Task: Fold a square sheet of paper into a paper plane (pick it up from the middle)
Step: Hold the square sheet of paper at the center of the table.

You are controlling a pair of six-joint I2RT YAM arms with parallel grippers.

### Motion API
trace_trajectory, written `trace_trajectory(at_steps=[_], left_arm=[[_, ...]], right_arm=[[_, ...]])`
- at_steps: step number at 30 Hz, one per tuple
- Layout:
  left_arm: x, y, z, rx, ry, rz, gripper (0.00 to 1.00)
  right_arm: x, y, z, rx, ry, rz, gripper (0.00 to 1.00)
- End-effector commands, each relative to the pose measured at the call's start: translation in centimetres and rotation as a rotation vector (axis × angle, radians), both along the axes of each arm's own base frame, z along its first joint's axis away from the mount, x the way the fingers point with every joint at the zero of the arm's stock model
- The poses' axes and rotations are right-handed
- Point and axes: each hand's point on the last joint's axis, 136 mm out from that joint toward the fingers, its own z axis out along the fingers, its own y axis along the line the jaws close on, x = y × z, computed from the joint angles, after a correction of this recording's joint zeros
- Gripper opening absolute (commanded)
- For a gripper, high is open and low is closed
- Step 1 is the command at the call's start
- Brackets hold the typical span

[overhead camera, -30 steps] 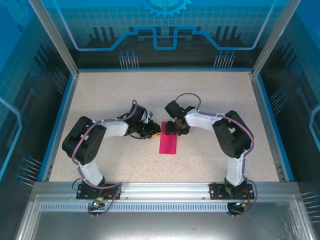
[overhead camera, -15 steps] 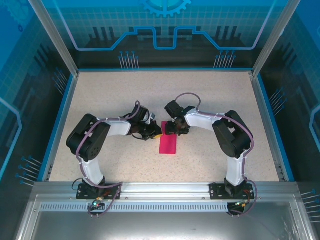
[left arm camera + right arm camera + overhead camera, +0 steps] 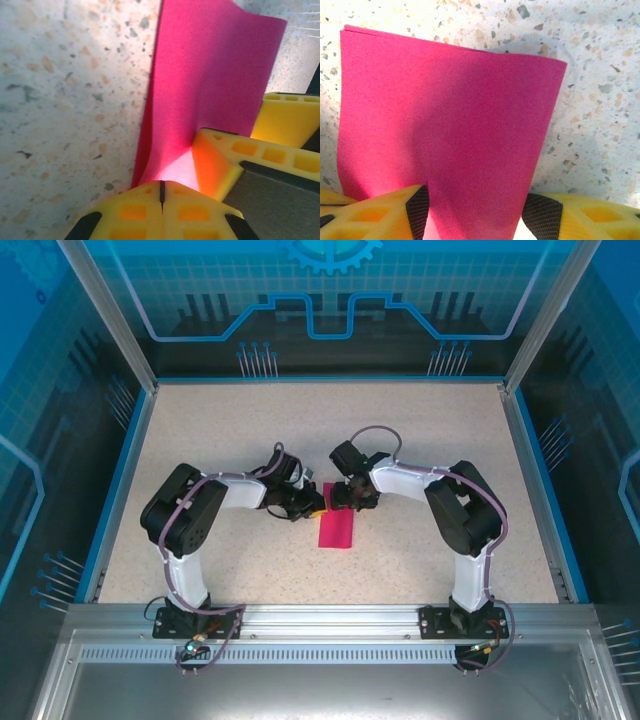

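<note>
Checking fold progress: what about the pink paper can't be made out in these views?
Top external: the far end of the square sheet of paper is covered by the left gripper and right gripper; creases are too small to see.
Right wrist: the sheet's near end is cut off by the bottom edge.
Left wrist: where the sheet ends is hidden behind the yellow fingers.

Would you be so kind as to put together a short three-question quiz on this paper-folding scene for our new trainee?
1. True or false: the paper is already a pointed dart.
2. The left gripper is: A) shut on the paper, B) open above it, C) well away from it.
3. How do the right gripper fingers stand?

Key
1. False: it is a folded rectangle.
2. A
3. Apart, with the paper between them.
</note>
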Motion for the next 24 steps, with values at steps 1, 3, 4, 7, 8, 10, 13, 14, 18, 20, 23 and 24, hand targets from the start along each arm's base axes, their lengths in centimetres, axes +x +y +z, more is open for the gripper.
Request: trace_trajectory(at_steps=[1,3,4,7,8,10,13,14,18,20,23,24], left_arm=[[-0.3,-0.1,-0.5,0.032,-0.001,-0.022,0.03],[-0.5,0.2,-0.9,0.051,0.01,-0.021,0.02],[-0.6,0.4,-1.2,0.062,0.017,-0.022,0.01],[-1.2,1.0,-2.1,0.104,0.045,-0.026,0.0],[-1.6,1.2,-2.5,0.119,0.059,-0.03,0.0],[-2.1,1.5,-3.2,0.145,0.079,-0.037,0.0],[-3.0,2.0,-4.2,0.186,0.11,-0.049,0.0],[-3.2,2.2,-4.5,0.201,0.12,-0.053,0.0],[-3.7,2.5,-5.3,0.225,0.139,-0.056,0.0],[-3.9,2.7,-5.6,0.242,0.147,-0.056,0.0],[-4.0,2.9,-6.0,0.264,0.154,-0.051,0.0],[-4.0,3.0,-6.1,0.271,0.159,-0.049,0.0]], right_arm=[[-4.9,-4.4,-9.8,-0.162,0.218,-0.011,0.63],[-4.8,-4.4,-9.7,-0.16,0.216,-0.011,0.63],[-4.8,-4.3,-9.6,-0.159,0.215,-0.011,0.63],[-4.5,-3.9,-8.9,-0.137,0.204,-0.01,0.63],[-4.3,-3.7,-8.4,-0.126,0.195,-0.01,0.63],[-3.8,-3.2,-6.8,-0.088,0.173,-0.014,0.63],[-2.3,-2.6,-2.8,-0.009,0.099,-0.039,0.63],[-1.8,-2.5,-1.1,0.022,0.063,-0.046,0.64],[-0.6,-2.9,4.7,0.097,-0.059,-0.069,0.66],[-0.5,-2.6,6.6,0.141,-0.096,-0.061,0.65],[-0.9,0.0,7.9,0.282,-0.081,-0.006,0.59],[-1.1,1.3,8.1,0.341,-0.064,0.014,0.54]])
